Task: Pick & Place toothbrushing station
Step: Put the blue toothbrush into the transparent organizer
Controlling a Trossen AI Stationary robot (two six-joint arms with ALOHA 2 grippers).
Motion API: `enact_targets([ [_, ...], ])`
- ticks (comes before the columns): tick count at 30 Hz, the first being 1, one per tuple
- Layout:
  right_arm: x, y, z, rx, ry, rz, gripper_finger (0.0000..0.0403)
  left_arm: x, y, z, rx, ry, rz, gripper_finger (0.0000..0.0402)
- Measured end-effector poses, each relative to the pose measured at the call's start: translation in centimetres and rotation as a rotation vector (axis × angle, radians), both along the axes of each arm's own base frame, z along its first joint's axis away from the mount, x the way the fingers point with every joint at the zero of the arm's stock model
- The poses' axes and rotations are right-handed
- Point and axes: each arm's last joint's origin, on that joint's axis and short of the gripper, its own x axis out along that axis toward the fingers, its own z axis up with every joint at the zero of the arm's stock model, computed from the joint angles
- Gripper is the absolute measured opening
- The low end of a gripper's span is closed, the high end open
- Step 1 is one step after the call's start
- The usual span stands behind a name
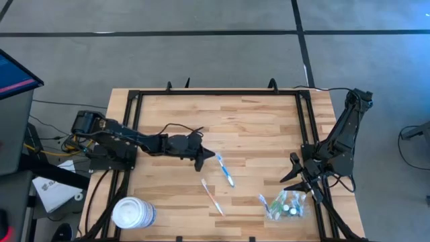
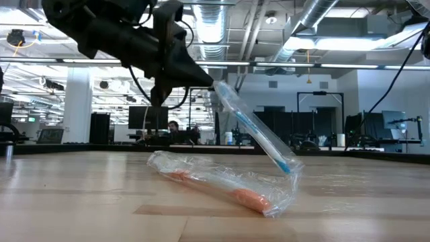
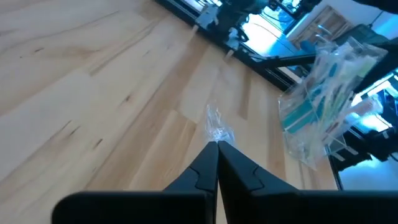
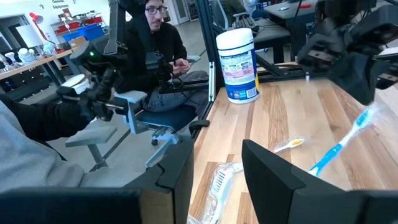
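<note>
Low view: the orange toothbrush lies nearest in its wrapper, and behind it the blue toothbrush is held tilted, pinched tight by the left gripper. It should be lifted slowly. Farther off, by the open right gripper, the toothbrushing station sits on the bench.

The high view looks straight down on the whole table and both arms. The low view sits at table level, close to a wrapped blue toothbrush, facing the room behind. The left wrist view looks forward along the boards past its own claw. The right wrist view faces across the table toward a seated person. All views share the blue toothbrush.
</note>
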Motion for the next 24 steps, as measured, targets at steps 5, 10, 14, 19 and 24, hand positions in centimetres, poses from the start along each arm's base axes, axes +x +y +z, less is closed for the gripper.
enact_targets([
  [5,0.6,-0.1,-0.2,-0.014,0.009,-0.037,0.0127,-0.1,-0.4,0.2,0.013,-0.010,-0.015,0.0000],
  [10,2.1,-0.4,-0.9,-0.058,0.041,-0.073,0.0127,0.3,-0.6,0.9,0.034,-0.034,-0.021,0.0000],
  [14,3.0,-1.0,-0.8,-0.040,0.036,-0.110,0.0127,1.2,-1.0,2.5,0.068,-0.087,-0.054,0.0000],
  [19,4.1,-1.7,-0.9,-0.025,0.043,-0.135,0.0127,1.7,-1.4,3.6,0.096,-0.123,-0.077,0.0000],
  [24,5.7,-2.3,-1.6,-0.038,0.080,-0.160,0.0127,1.8,-1.4,3.7,0.097,-0.126,-0.075,0.0000],
])
